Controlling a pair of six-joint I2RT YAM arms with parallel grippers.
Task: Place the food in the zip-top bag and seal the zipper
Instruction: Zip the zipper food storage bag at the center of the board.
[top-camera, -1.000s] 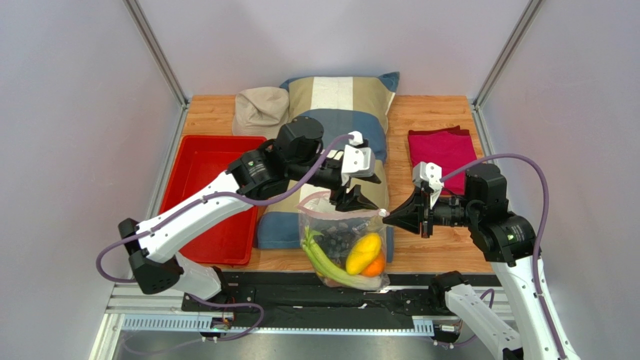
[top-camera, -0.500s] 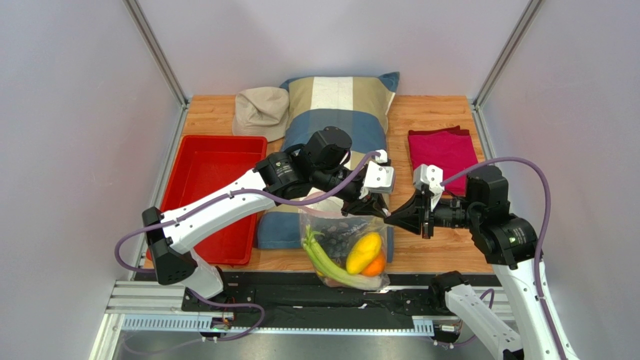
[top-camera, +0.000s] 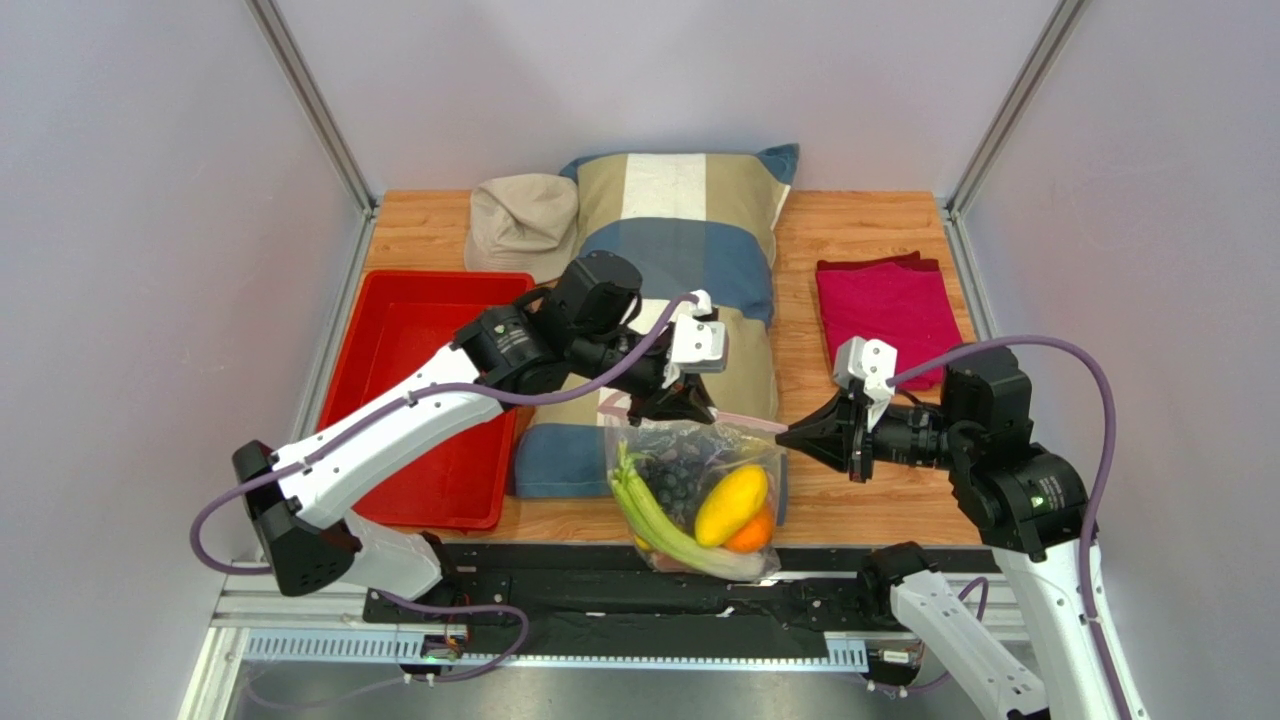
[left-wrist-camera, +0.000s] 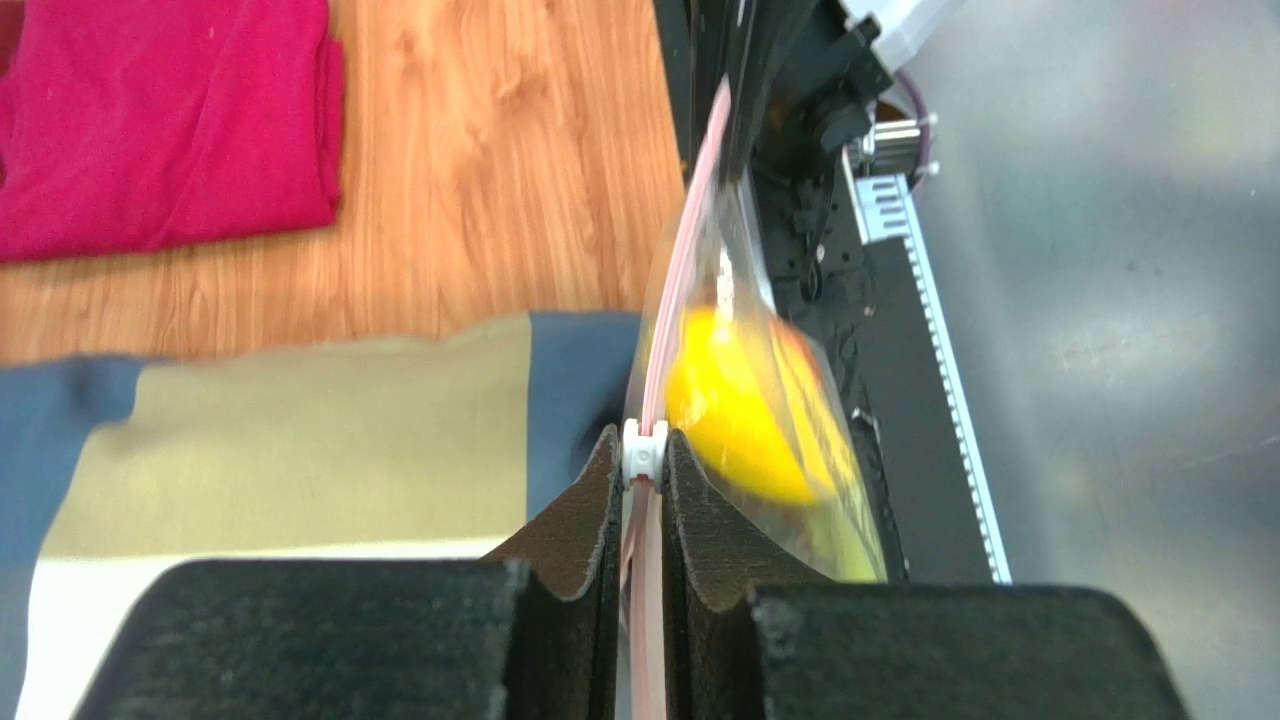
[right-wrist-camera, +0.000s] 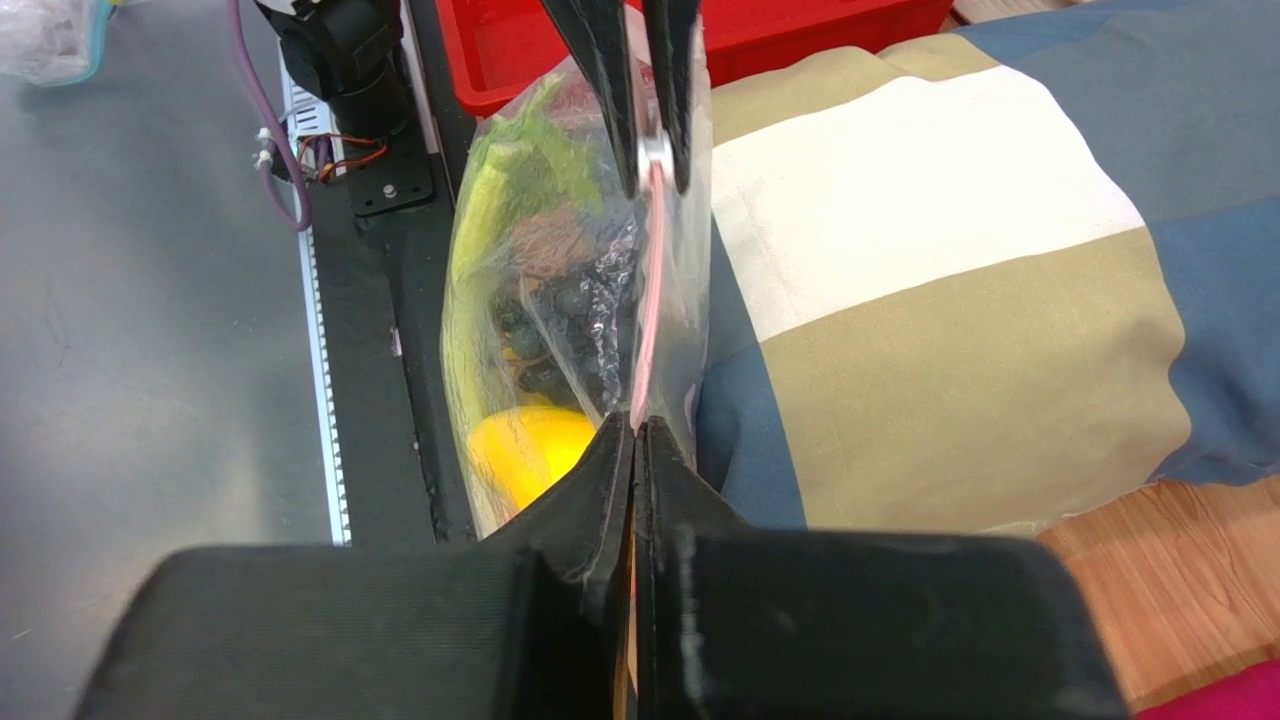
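Currently the zip-top bag (top-camera: 694, 488) is at the near right corner of the pillow (top-camera: 684, 225), with its mouth turned up and toward the pillow. Its bottom reaches past the near edge of the table (top-camera: 872, 510), over the black rail (top-camera: 601, 578). Inside the bag I can see the celery stalk (top-camera: 646, 518), a yellow mango (top-camera: 729, 503), an orange (top-camera: 751, 530) and the dark grapes (top-camera: 679, 465).

The zipper (left-wrist-camera: 684, 255) runs as a thin pink line along the top edge of the bag, between the two grippers. The left gripper (top-camera: 676, 405) comes from the pillow's left side. Its fingers are pressed together on the zipper, with a small white piece (left-wrist-camera: 643, 450) sitting just between the tips. The right gripper (top-camera: 789, 431) comes from the right of the pillow and its fingers are also closed tight on the zipper, at the right end of the bag mouth. In the right wrist view both grippers stand on the same pink line, well apart, and the strip between them looks flat.

Left of the pillow lies the red tray (top-camera: 436, 281), touching the pillow's edge. Right of the pillow a band of bare wood separates it from the magenta cloth (top-camera: 887, 300). Beside the pillow's far left corner sits a beige hat.
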